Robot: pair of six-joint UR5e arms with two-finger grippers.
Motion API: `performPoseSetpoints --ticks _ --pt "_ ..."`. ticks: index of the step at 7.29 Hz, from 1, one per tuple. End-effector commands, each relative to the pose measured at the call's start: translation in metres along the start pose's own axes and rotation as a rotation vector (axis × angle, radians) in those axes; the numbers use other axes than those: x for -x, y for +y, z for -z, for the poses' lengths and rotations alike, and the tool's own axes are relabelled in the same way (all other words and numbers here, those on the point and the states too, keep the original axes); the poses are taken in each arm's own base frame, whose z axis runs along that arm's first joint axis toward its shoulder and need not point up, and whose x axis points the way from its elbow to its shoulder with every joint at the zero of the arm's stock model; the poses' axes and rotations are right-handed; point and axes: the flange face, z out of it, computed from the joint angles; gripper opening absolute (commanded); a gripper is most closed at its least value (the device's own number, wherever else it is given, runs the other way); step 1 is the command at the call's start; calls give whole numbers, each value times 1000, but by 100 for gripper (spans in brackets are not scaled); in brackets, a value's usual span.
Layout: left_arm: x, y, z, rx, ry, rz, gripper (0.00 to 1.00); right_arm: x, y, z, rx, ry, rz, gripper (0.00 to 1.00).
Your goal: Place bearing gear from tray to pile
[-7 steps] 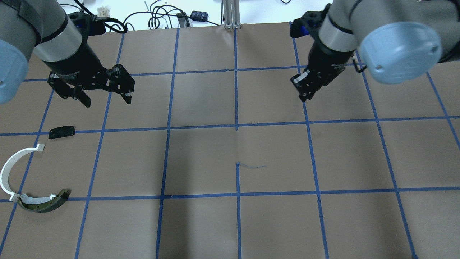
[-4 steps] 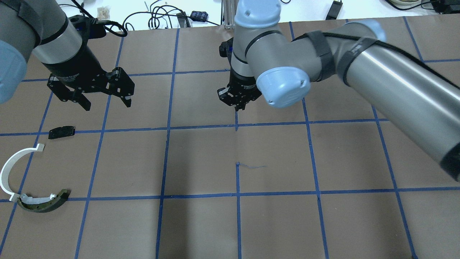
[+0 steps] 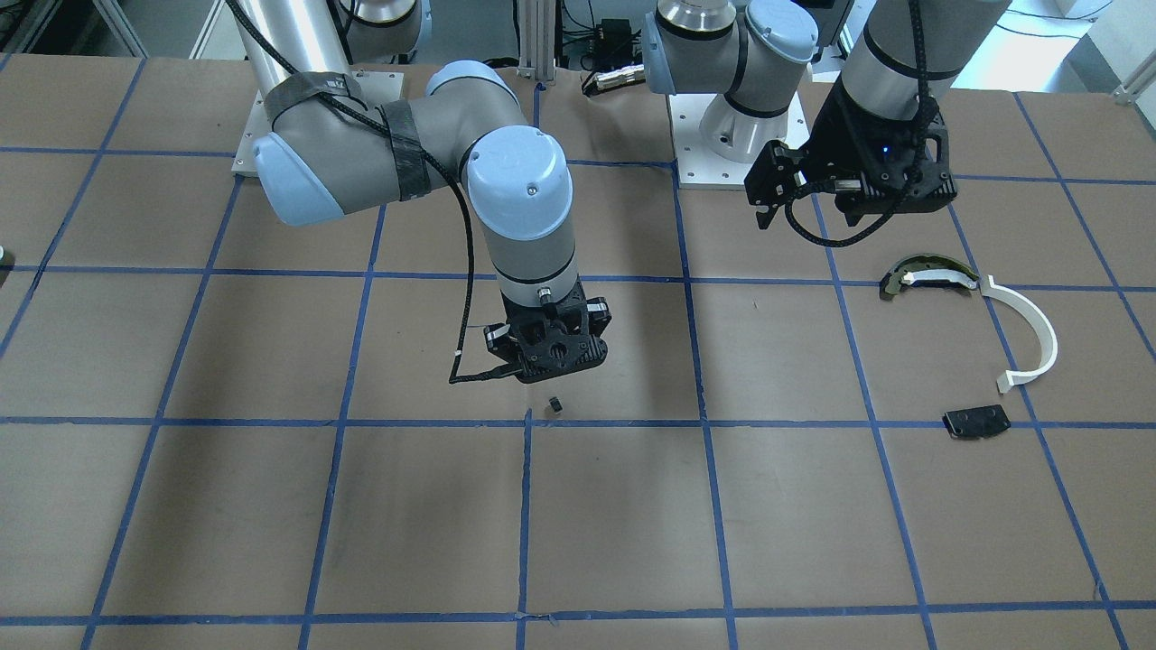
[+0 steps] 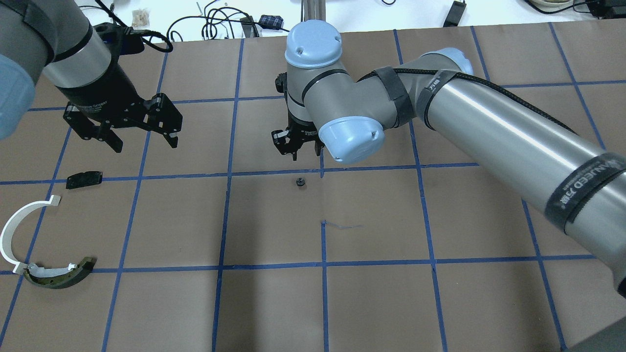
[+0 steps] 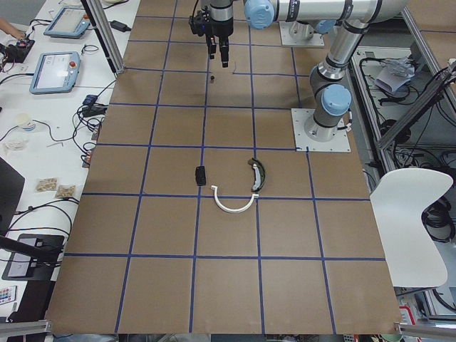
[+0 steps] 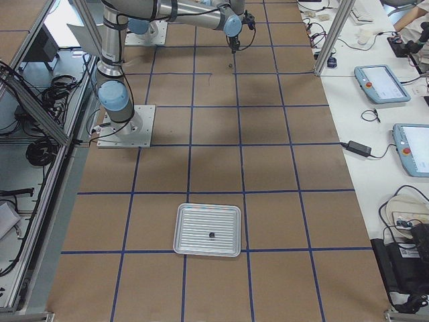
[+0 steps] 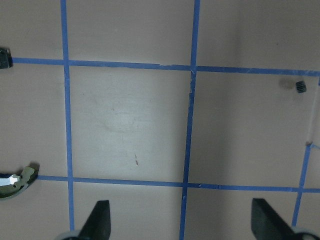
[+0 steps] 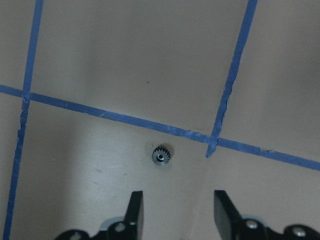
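Note:
The bearing gear (image 4: 300,182), small, dark and toothed, lies on the brown paper near the table's middle, by a blue tape crossing; it also shows in the right wrist view (image 8: 161,156) and the front view (image 3: 554,403). My right gripper (image 4: 304,150) hovers just above it, open and empty (image 8: 178,210). The pile lies at the table's left: a white half-ring (image 4: 10,230), a dark curved piece (image 4: 58,276) and a black plate (image 4: 84,179). My left gripper (image 4: 145,142) is open and empty above the black plate's far side. The tray (image 6: 181,228) shows only in the right side view.
The tray holds one small dark part (image 6: 211,235). Cables and small items (image 4: 220,22) lie on the white bench beyond the table's far edge. My right arm (image 4: 489,127) stretches across the table's right half.
My right arm swung from the right side to the table's middle. Its gripper opened and the gear now lies on the paper below it. The left arm barely moved.

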Motion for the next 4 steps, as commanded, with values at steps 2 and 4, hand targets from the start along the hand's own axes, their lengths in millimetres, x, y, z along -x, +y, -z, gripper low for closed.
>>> performPoseSetpoints --ticks 2,4 --pt "-5 -9 -21 54 11 3 100 -54 -14 71 43 15 31 100" --pt "-41 -43 -66 4 42 -57 100 -147 -3 166 16 21 65 100"
